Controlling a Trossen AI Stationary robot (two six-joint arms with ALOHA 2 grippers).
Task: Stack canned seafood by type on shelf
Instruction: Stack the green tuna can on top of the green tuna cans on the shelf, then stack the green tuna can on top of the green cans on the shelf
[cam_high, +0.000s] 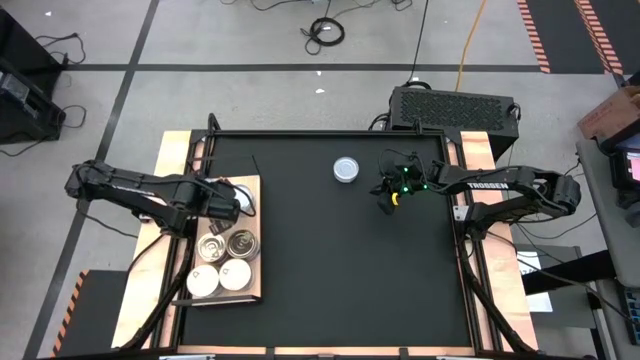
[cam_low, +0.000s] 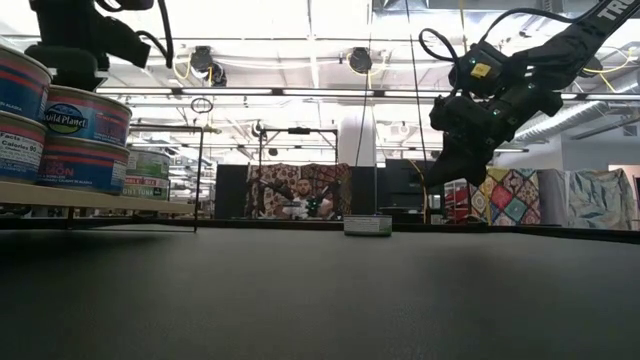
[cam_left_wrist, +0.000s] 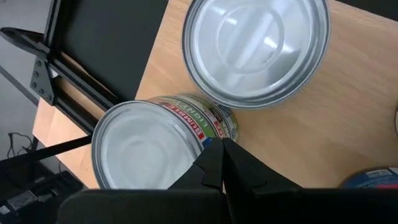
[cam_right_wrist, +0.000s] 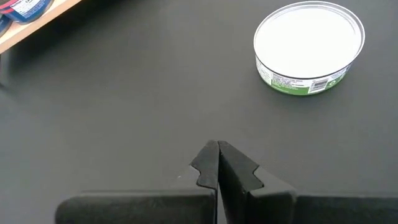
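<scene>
Step in hand: sorting is nearly done, I judge; one tin is left off the shelf, and neither arm is carrying anything.
Shelf (cam_high: 252, 190): a light wooden board at the left edge of the black surface (cam_high: 330, 270), with the tins grouped on it.
Tins on the shelf: two white-topped ones (cam_high: 219, 277) nearest the front edge, two silver-topped ones (cam_high: 227, 246) just behind them; the low view shows blue-labelled tins (cam_low: 85, 138) stacked in layers, though how many lie under each top I cannot say.
Stray tin (cam_high: 346, 169): a white-topped can with a green label, alone on the mat toward the far side, well apart from the shelf.
Left gripper (cam_left_wrist: 221, 163): above the shelf, fingers pressed together on nothing, tips just over a silver-topped, green-labelled can (cam_left_wrist: 149, 146).
Right gripper (cam_high: 384, 197): raised over the mat near the stray tin, fingers pressed together and empty.
Next move: the right gripper likely must spread, come down around the stray tin, and carry it toward the white-topped stack; a flat, low tin calls for a level, centred pinch.
</scene>
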